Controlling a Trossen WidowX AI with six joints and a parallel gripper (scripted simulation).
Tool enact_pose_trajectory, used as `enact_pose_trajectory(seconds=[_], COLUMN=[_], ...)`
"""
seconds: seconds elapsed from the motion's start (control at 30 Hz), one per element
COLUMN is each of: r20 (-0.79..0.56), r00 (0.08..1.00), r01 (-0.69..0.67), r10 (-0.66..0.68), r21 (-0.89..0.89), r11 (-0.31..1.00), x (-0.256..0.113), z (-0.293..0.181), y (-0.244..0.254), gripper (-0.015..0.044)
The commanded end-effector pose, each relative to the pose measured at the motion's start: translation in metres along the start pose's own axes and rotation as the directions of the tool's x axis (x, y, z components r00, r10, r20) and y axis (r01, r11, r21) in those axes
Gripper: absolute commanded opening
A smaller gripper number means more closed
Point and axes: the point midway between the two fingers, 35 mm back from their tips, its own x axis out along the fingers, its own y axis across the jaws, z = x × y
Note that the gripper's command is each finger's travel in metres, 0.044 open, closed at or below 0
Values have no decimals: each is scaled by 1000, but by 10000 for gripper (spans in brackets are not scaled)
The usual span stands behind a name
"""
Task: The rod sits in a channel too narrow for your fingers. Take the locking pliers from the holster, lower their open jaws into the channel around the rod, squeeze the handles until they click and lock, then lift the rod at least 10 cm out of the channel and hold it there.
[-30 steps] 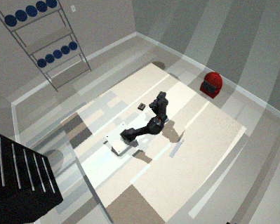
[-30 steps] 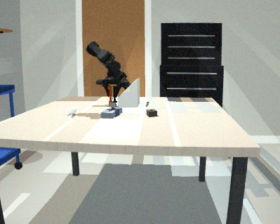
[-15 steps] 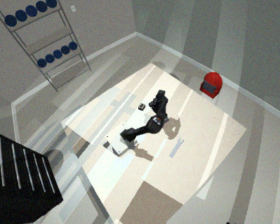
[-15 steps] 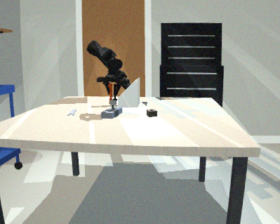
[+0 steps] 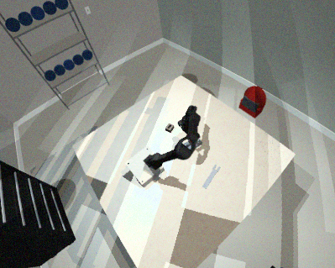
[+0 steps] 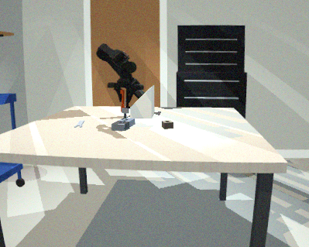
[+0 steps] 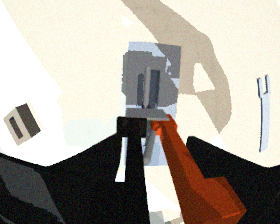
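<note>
On the tabletop (image 5: 223, 149) (image 6: 144, 149) (image 7: 60, 45), the holder sits between the wrench (image 5: 211, 176) (image 6: 79, 124) (image 7: 264, 115) and the block.

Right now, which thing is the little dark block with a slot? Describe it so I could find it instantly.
Start at the pale table and find the black robot arm. Near it sits a small, squat, dark brown block. It's smaller than the grey-blue block beneath the orange-handled pliers.
</note>
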Motion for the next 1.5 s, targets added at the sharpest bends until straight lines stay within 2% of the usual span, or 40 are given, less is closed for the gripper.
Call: enact_pose_trajectory(seconds=[0.0,1.47], r20=[35,298], r00=[999,955], r01=[1,-1], r10=[-1,-1], r21=[-3,7], r11=[1000,1000], x=[-7,-59], z=[4,28], y=[-1,-8], gripper=[93,93])
